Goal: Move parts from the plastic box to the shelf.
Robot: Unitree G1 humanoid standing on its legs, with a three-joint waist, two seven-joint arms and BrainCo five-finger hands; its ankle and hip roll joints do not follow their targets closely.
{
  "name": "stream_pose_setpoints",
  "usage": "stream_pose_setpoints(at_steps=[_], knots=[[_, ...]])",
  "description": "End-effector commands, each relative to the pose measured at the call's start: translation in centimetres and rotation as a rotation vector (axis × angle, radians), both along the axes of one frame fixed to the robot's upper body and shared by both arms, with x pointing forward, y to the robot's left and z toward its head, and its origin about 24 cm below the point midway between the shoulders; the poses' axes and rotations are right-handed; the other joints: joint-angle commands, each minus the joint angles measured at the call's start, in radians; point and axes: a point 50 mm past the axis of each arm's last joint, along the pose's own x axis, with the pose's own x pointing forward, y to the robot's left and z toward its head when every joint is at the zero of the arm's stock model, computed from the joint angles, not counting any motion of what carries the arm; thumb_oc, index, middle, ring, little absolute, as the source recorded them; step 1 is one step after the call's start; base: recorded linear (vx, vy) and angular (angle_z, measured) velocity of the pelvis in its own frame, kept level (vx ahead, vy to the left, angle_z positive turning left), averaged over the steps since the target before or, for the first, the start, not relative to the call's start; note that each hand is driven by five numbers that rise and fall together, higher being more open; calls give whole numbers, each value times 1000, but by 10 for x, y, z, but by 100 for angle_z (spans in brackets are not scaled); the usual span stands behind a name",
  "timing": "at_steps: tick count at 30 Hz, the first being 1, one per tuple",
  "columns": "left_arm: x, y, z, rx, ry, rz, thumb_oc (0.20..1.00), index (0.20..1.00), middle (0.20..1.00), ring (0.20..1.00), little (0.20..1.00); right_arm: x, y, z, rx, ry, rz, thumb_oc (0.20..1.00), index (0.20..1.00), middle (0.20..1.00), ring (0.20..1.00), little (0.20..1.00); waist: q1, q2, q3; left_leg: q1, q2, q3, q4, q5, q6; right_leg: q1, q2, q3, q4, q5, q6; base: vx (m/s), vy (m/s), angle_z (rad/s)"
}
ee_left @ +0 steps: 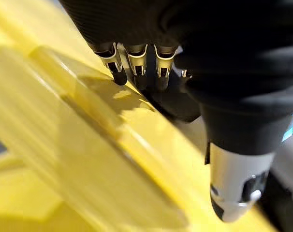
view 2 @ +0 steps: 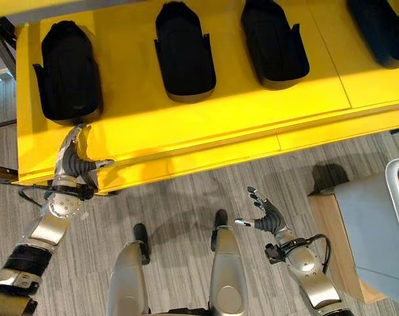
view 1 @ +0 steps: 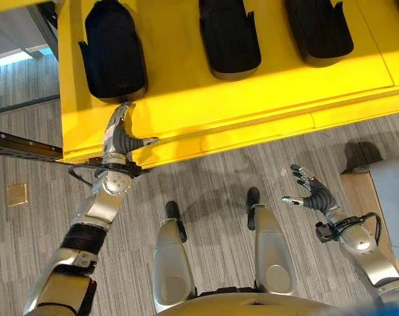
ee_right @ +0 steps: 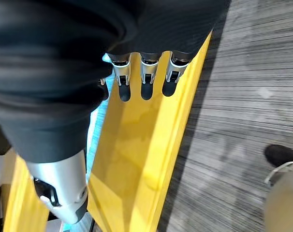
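In the left eye view the yellow shelf (view 1: 252, 99) carries three black parts in a row — the leftmost black part (view 1: 112, 49), the middle black part (view 1: 229, 36) and the right black part (view 1: 319, 27) — all lying flat on its top. The left hand (view 1: 120, 138) reaches over the shelf's front edge, fingers straight and holding nothing, their tips just at the near end of the leftmost black part, thumb spread aside. The right hand (view 1: 313, 191) hangs over the grey carpet (view 1: 206, 178), relaxed and empty, well apart from the shelf. In the right eye view a fourth black part (view 2: 384, 26) lies further right, and the grey plastic box (view 2: 377, 230) sits on a wooden stand (view 2: 331, 237) beside the right arm. The left wrist view shows straight fingers (ee_left: 137, 67) at the black part — whether touching, I cannot tell. The right wrist view shows loose fingers (ee_right: 146, 77) over a yellow shelf edge.
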Motion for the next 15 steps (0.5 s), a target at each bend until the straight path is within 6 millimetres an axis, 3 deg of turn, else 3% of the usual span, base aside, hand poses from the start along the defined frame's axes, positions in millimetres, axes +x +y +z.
stream_pose_setpoints(at_steps=[1, 5, 8, 15], knots=[[-28, -21, -55, -357, 209, -181, 1000, 1000, 1000, 1000, 1000, 4, 3, 14, 50, -80, 7, 1000, 1000, 1000, 1000, 1000, -7, -5, -25, 12, 6, -13, 6, 20, 13, 64, -33, 9, 12, 4, 36, 1, -17, 6], [-53, -42, -80, -689, 301, -294, 1000, 1000, 1000, 1000, 1000, 7, 9, 14, 54, -98, 23, 1000, 1000, 1000, 1000, 1000, 2, 2, -31, 56, -1, -25, -20, 29, 17, 121, -36, -1, -6, 6, 39, 22, -28, 5], [-66, -54, -85, -842, 322, -345, 1000, 1000, 1000, 1000, 1000, 9, 15, 15, 72, -114, 27, 1000, 1000, 1000, 1000, 1000, 12, 10, -40, 104, -10, -36, -63, 42, 19, 172, -40, -15, -31, 8, 43, 32, -33, 14], [-89, -56, -87, -963, 317, -375, 1000, 1000, 1000, 1000, 1000, 10, 22, 16, 78, -139, 39, 1000, 1000, 1000, 1000, 1000, 43, 46, -135, 258, -24, -50, -273, 121, 27, 320, -43, -81, -171, 29, 61, 46, -29, 21]])
